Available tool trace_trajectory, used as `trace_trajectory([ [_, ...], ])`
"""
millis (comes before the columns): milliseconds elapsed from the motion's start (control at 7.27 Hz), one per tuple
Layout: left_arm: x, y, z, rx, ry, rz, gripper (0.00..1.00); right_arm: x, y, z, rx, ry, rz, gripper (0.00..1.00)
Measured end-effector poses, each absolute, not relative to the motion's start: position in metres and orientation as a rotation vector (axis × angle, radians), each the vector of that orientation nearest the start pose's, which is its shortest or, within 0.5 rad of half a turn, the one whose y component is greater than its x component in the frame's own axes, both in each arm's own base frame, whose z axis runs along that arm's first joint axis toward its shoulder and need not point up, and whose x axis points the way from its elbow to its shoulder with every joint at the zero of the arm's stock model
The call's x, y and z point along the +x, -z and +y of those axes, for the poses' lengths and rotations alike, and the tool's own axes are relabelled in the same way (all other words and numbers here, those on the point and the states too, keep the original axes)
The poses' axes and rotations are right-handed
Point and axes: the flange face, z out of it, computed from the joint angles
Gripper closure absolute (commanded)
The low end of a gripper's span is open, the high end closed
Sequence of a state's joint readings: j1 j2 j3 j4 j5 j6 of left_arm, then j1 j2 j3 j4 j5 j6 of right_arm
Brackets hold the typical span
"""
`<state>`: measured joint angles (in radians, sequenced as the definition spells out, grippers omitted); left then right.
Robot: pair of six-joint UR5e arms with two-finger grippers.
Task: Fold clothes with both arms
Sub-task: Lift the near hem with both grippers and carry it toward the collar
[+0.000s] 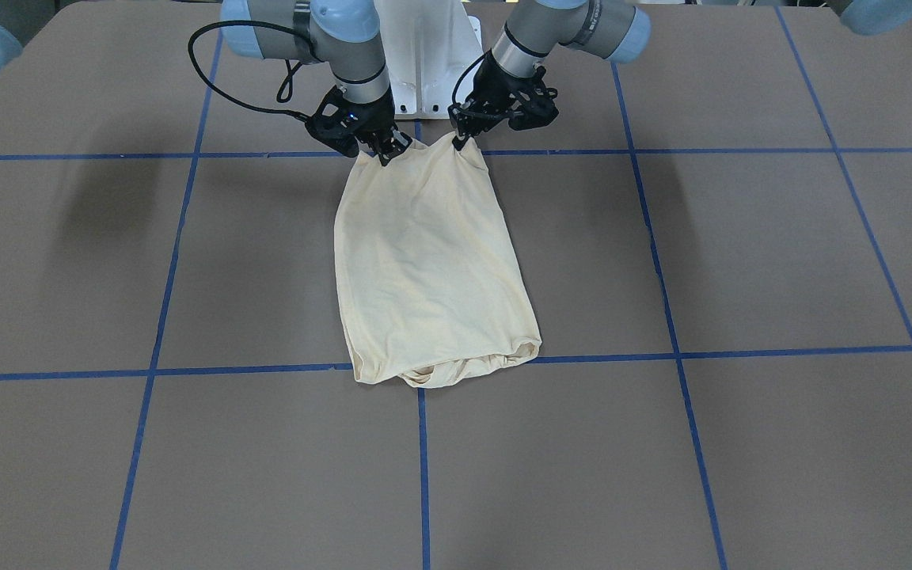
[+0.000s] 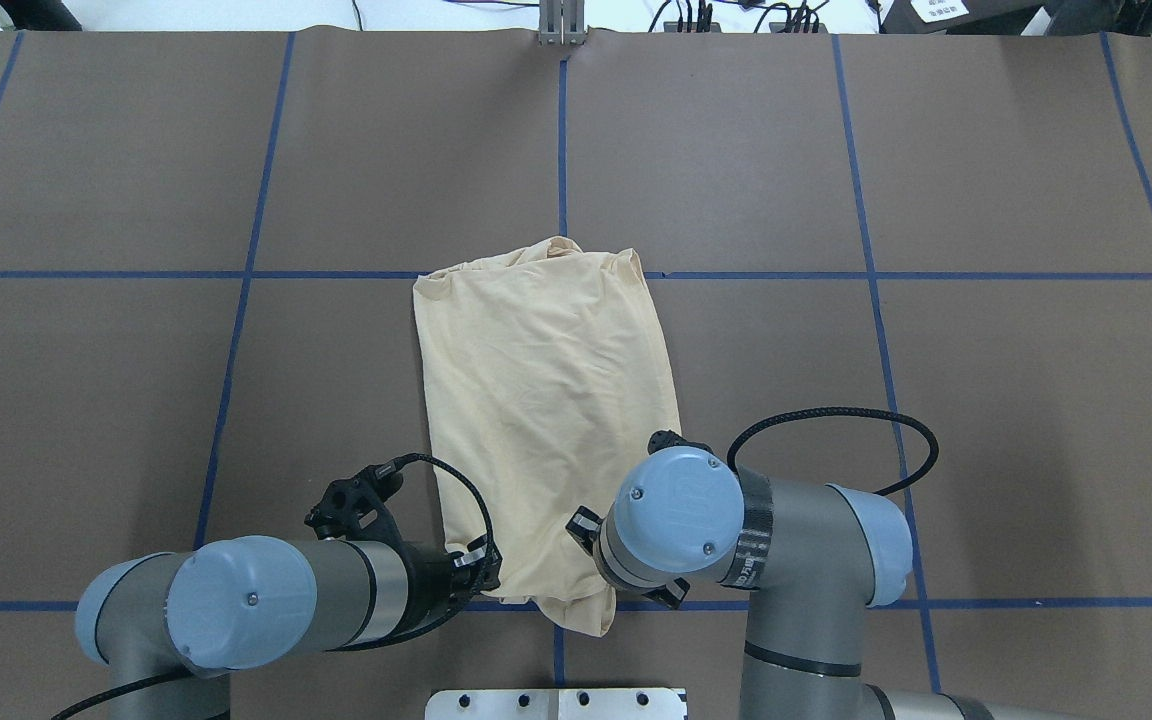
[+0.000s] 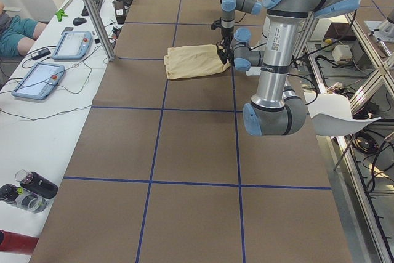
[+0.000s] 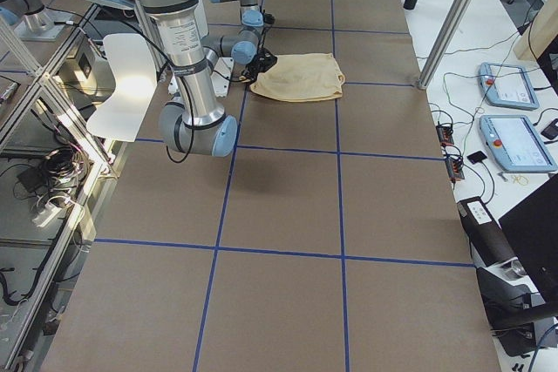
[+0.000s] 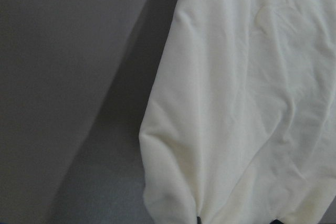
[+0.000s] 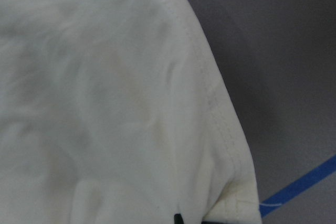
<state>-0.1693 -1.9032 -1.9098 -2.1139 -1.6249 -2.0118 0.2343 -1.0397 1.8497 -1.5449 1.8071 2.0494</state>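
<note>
Brown covering ruled into large squares by blue tape lines (image 1: 423, 475) spreads over the whole counter (image 1: 780, 253). Past its far edge, opposite the robot, a white bench (image 3: 37, 133) carries a teach pendant (image 3: 72, 44) and some bottles (image 3: 31, 186). A white chair (image 4: 122, 84) stands behind the robot's edge.

The T-shirt (image 1: 432, 261) lies midway between the counter's two ends. It is folded into a long cream rectangle that runs from near the robot's edge toward the far edge. Only plain fabric faces up. At its far end bunched layers peek out from under the top sheet, and I cannot tell what they are.

By the white pedestal (image 1: 424, 47) at the robot's edge, the left hand (image 1: 462, 141) is clamped on one near corner of the shirt. The right hand (image 1: 389, 150) is clamped on the other. The fabric draws up to a small peak at each pinch. Whether that end is clear of the surface is hard to judge.

From overhead, the right arm (image 2: 736, 530) covers most of its own hand, and the left arm (image 2: 266, 600) leaves its hand clearly showing. Both wrist cameras are filled by blurred pale cloth and the counter beside it, with mere dark slivers at the bottom edge. The right one also catches a stitched hem and a scrap of blue tape.
</note>
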Motion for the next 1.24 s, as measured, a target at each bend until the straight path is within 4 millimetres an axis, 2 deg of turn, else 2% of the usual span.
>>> trace_trajectory([
  [275, 0.54, -0.256, -0.226, -0.214, 0.503, 1.221, 1.0, -0.575, -0.23, -0.254, -0.334, -0.564, -0.824, 1.0],
  [412, 0.53, -0.249, -0.238, -0.2, 0.517, 1.229, 1.0, -0.568, -0.227, -0.266, -0.324, -0.572, -0.838, 1.0],
  [825, 0.496, -0.232, -0.292, -0.135, 0.567, 1.236, 1.0, -0.531, -0.211, -0.322, -0.309, -0.581, -0.893, 1.0],
  [962, 0.49, -0.228, -0.308, -0.105, 0.574, 1.241, 1.0, -0.517, -0.204, -0.344, -0.287, -0.575, -0.916, 1.0],
  [1237, 0.492, -0.224, -0.348, -0.045, 0.6, 1.234, 1.0, -0.494, -0.189, -0.388, -0.222, -0.577, -0.953, 1.0],
])
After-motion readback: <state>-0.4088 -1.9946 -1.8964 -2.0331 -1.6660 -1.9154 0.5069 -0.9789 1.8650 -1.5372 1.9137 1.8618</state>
